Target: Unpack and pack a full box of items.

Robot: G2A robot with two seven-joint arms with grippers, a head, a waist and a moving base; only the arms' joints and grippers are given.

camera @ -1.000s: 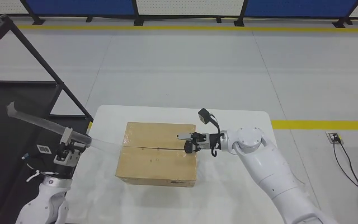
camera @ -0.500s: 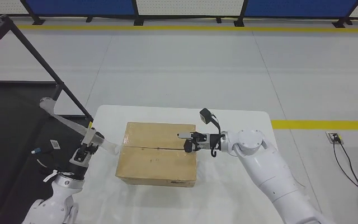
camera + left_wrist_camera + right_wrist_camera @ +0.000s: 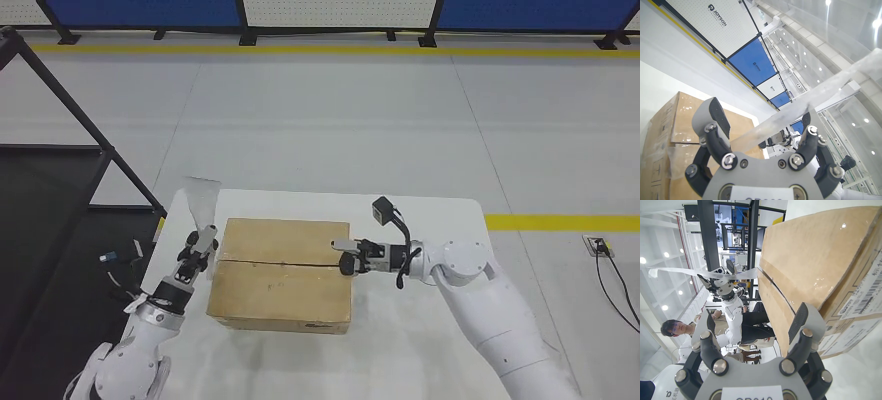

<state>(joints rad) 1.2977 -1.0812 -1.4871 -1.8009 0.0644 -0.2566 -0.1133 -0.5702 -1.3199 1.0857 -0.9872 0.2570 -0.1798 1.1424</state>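
Notably, left tool (image 3: 203,243) points upward beside box (image 3: 280,280).

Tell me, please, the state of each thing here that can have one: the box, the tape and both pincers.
Brown cardboard box: flaps shut, centre seam bare of tape.
Left pincer: open, beside one end of the box.
Right pincer: open, empty, at the opposite end of the box near the seam.
Clear plastic tape strip: lifted off the top seam, raised in the air, lying across the open left pincer against one fingertip.
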